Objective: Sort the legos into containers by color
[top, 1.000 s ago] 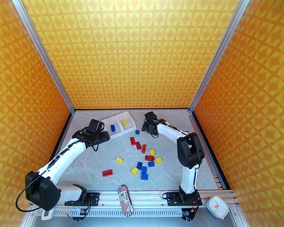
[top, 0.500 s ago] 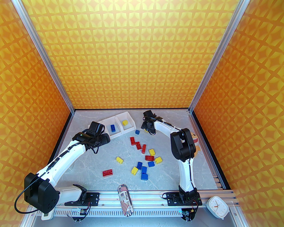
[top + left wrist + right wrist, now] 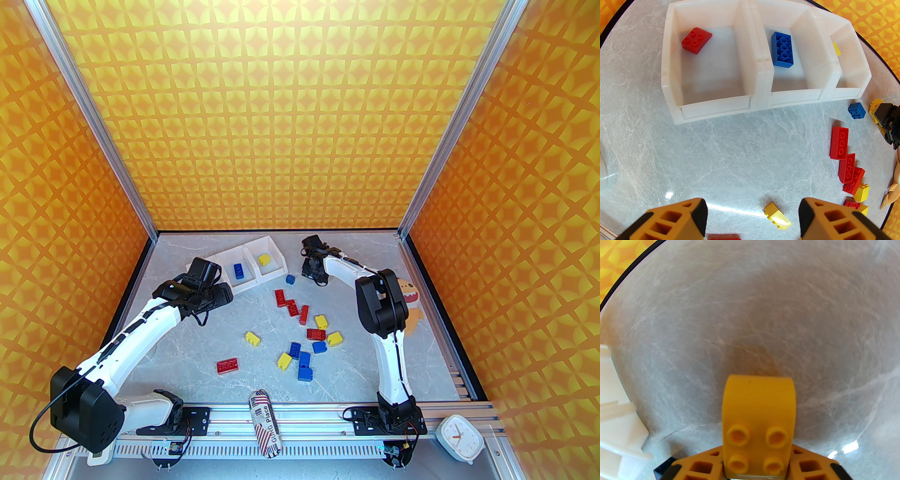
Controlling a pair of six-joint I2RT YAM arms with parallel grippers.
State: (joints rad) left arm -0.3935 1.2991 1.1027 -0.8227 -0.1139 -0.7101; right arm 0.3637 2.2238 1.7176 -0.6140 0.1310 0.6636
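- Since a second ago your right arm's elbow has swung inward, uncovering the orange plush (image 3: 412, 293), and the right gripper (image 3: 757, 466) has closed on a yellow lego (image 3: 759, 413).
- That lego sits clamped near the right end of the containers (image 3: 761, 70).
- Inside them lie one red, one blue and one yellow lego.
- Loose legos (image 3: 316, 333) lie scattered on the table (image 3: 197, 347).
- Your left gripper (image 3: 753, 211) hangs empty, jaws apart.
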